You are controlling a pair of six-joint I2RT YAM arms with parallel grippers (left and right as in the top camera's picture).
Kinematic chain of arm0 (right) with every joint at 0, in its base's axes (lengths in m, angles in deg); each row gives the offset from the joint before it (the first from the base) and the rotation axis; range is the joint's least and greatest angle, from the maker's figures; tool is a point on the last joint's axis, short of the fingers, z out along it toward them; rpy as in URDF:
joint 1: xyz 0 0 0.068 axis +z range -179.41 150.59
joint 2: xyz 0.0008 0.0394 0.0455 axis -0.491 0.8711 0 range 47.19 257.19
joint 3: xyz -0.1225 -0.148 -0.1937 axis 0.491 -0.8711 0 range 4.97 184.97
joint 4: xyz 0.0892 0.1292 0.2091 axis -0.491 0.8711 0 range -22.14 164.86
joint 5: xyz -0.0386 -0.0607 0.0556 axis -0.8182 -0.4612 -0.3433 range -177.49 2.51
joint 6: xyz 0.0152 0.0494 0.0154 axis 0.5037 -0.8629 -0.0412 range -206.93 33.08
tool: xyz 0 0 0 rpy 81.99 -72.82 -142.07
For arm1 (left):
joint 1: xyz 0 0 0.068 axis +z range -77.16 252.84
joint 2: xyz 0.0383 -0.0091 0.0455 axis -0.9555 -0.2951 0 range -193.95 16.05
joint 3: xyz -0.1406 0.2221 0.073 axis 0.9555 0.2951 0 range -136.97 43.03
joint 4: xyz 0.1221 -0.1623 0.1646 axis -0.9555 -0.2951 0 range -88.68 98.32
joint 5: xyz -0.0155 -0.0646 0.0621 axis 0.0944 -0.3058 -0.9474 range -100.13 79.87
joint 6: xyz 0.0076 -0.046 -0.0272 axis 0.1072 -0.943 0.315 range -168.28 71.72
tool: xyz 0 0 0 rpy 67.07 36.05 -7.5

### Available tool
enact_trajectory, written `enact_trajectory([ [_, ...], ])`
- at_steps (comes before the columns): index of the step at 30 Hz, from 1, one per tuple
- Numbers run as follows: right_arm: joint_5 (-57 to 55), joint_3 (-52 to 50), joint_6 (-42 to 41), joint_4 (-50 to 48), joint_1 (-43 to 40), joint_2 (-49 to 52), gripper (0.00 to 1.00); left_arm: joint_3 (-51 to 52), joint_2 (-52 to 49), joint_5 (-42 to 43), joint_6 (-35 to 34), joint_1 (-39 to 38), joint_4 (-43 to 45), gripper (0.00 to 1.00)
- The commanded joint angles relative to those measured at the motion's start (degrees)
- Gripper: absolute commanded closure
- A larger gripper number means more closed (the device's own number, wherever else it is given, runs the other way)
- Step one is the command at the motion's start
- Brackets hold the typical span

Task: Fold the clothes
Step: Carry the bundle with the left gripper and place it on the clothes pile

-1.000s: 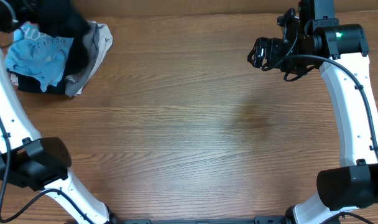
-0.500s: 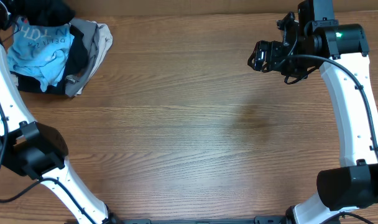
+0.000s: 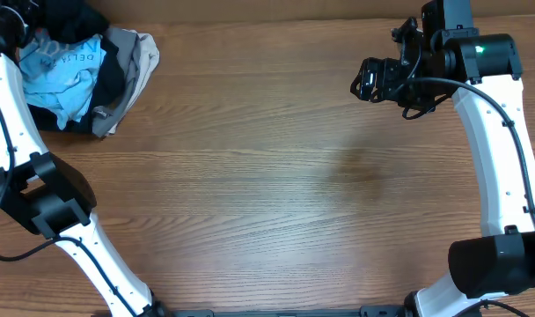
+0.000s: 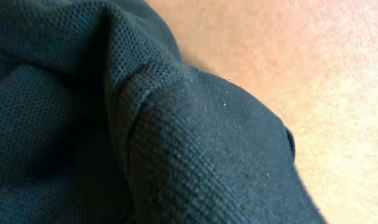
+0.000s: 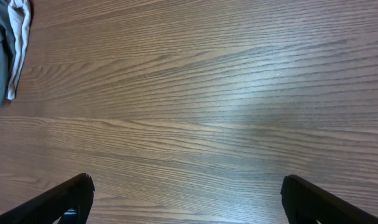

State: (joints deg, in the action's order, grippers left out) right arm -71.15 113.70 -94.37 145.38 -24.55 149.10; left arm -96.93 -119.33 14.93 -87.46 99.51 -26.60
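left pincer (image 3: pixel 3 25): has pushed further into the far-left corner over the last second, and the elbow has come up with it. It's clenched on the black clothes. Its wrist camera is filled with the black clothes (image 4: pixel 176 143), right against the lens, with a strip of bare bench (image 4: pixel 313 74) beyond.

The clothes (image 3: pixel 72 18) hung from the pincer above the pile a second ago. Now they're bunched at the pincer and clear of the light-blue T-shirt (image 3: pixel 61 70), whose lettering is uncovered. The shirt sits just on the near side of the pincer, with grey and beige garments (image 3: pixel 134 57) further out, past some black fabric. There's more black fabric under the shirt; can't tell if it's the same garment.

The clothes are crumpled, no readable long axis. One fold ridge runs diagonally across the wrist view.

right pincer (image 3: pixel 366 77): hasn't moved. Jaws spread wide, nothing held, over bare bench, well apart from the pile.
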Motion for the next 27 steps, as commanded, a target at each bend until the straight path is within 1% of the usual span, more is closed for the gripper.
enact_trajectory([
  [1,0.4,0.0,0.2,-0.3,-0.1,-0.2,0.0,-0.8,1.2,4.5,-1.1,1.7,-1.6,0.96],
  [5,0.4,0.0,0.2,-0.3,-0.1,-0.1,0.0,-0.8,1.3,8.2,2.4,5.4,-9.2,0.96],
  [9,0.4,0.0,0.2,-0.9,-0.1,-0.1,0.0,-0.8,1.3,8.0,8.0,9.8,-19.0,0.96],
  [15,0.8,0.0,0.2,-2.1,-0.1,-0.1,0.0,-0.8,1.3,8.0,15.8,15.1,-27.2,0.96],
  [17,1.6,0.0,0.2,-2.5,-0.1,-0.1,0.0,-0.8,1.2,8.0,19.8,15.4,-30.1,0.9],
  [18,1.7,0.0,0.2,-2.7,-0.1,-0.1,0.0,-0.8,1.2,7.7,22.4,15.4,-31.7,0.88],
  [20,1.7,0.0,0.2,-2.8,-0.1,-0.1,0.0,-0.8,1.2,6.4,26.0,14.7,-33.2,0.89],
  [22,1.7,0.0,0.2,-2.8,-0.1,-0.1,0.0,-0.8,1.2,4.4,27.5,13.6,-33.4,0.9],
  [24,1.7,0.0,0.2,-2.5,-0.1,-0.1,0.0,-0.8,1.2,3.2,27.6,12.3,-33.2,0.91],
  [26,1.7,0.0,0.2,-1.9,-0.1,-0.1,0.0,-0.8,1.2,3.3,27.6,11.0,-32.7,0.96],
  [27,1.7,0.0,0.2,-1.7,-0.1,-0.1,0.0,-0.8,1.2,3.3,27.6,10.3,-32.1,0.96],
])
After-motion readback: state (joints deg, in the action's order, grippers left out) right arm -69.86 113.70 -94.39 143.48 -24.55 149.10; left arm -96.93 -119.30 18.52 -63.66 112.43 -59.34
